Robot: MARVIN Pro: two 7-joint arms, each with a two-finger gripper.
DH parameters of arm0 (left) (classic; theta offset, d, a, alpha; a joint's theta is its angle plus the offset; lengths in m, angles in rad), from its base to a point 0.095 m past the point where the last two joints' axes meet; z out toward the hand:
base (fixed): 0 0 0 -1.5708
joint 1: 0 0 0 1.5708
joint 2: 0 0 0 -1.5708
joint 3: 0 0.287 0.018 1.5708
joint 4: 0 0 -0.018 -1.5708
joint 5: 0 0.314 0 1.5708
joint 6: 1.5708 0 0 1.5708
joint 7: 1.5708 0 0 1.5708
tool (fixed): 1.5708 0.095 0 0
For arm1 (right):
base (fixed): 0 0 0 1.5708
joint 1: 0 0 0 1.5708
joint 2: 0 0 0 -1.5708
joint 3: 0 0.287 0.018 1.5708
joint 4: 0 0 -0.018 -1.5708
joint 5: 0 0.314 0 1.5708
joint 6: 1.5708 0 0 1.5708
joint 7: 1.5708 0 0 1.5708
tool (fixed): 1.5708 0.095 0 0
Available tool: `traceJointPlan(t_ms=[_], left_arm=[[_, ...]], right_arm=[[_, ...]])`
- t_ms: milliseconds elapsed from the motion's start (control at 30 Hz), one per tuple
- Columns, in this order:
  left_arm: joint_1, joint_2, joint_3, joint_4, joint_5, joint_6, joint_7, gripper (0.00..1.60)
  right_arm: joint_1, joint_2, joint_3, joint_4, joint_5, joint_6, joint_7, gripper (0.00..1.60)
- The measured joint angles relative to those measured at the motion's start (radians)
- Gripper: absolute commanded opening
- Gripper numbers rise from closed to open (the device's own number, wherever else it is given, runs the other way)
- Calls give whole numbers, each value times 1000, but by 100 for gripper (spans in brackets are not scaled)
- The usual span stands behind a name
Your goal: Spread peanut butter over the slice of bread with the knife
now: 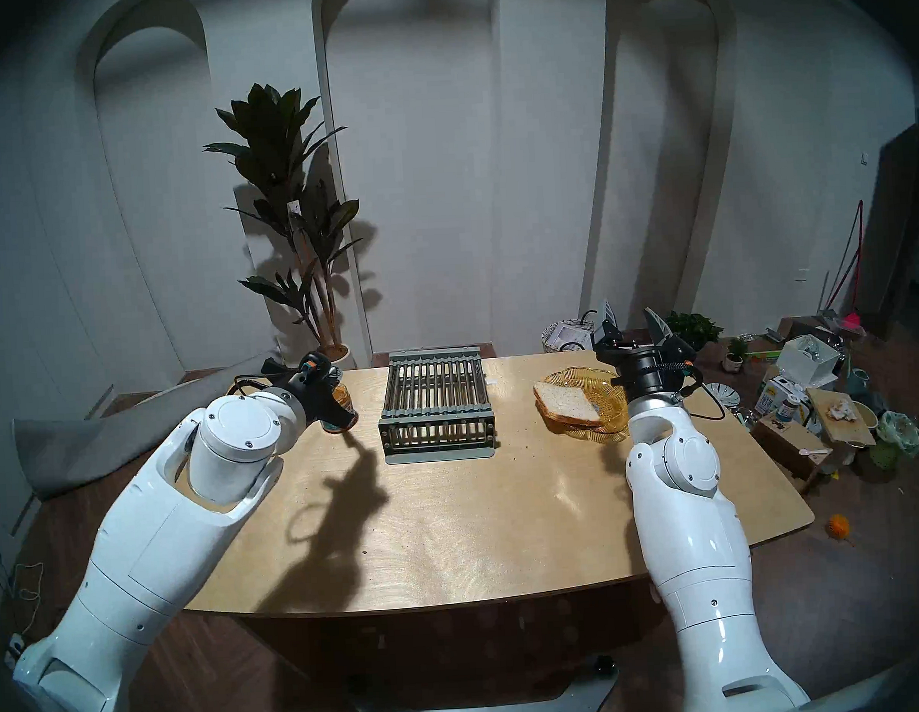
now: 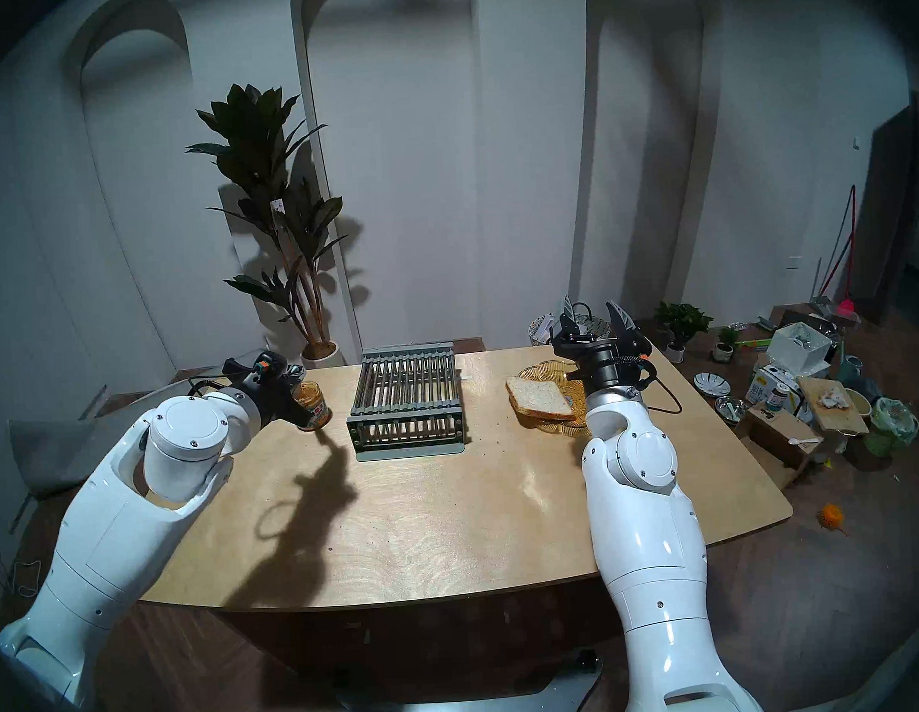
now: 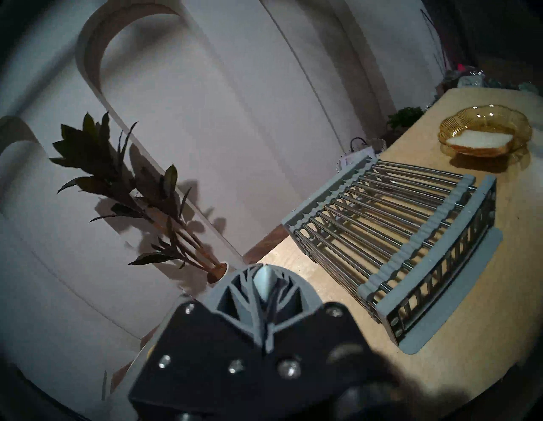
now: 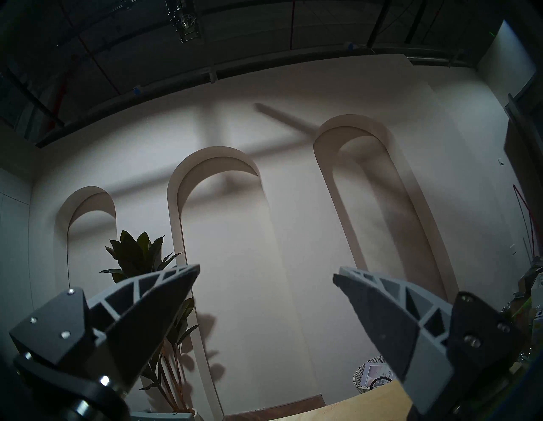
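Note:
The jar of peanut butter [image 1: 344, 400] [image 2: 315, 404] stands open at the table's far left. My left gripper [image 1: 345, 417] [image 2: 302, 422] reaches across the front of it and is shut. In the left wrist view a light grey piece, apparently the knife's handle [image 3: 264, 277], is clamped between the fingertips; the blade is hidden. The slice of bread [image 1: 566, 401] [image 2: 539, 396] [image 3: 273, 140] lies in an amber glass plate [image 1: 604, 426] [image 2: 542, 367] [image 3: 520, 126] at the right. My right gripper [image 1: 633, 321] [image 2: 594, 313] [image 4: 266, 279] is raised beside the plate, pointing up, open and empty.
A grey barred rack [image 1: 436, 402] [image 2: 406, 398] [image 3: 396, 220] stands mid-table between jar and plate. A potted plant [image 1: 290, 207] and a wicker basket [image 4: 373, 374] are behind the table. Boxes and dishes [image 1: 799, 399] clutter the floor at the right.

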Motion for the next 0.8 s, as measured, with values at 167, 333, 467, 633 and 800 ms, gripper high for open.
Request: traceJointPlan(t_ms=[167,333,467,633,800], left_arm=[[-47,34,65,14,97,-28,-21,0],[-79,51,112,28,163,-56,-34,0],[-104,62,139,50,190,-76,-63,0],[-126,72,142,81,191,-93,-106,0],[-147,76,139,108,189,-107,-142,0]], right_arm=[[5,-1,-1,12,-5,-5,-7,160],[8,-2,-2,19,-8,-9,-8,160],[10,-2,-2,24,-9,-13,-3,160],[13,-3,-2,28,-10,-18,2,160],[13,-4,-2,29,-10,-21,5,160]])
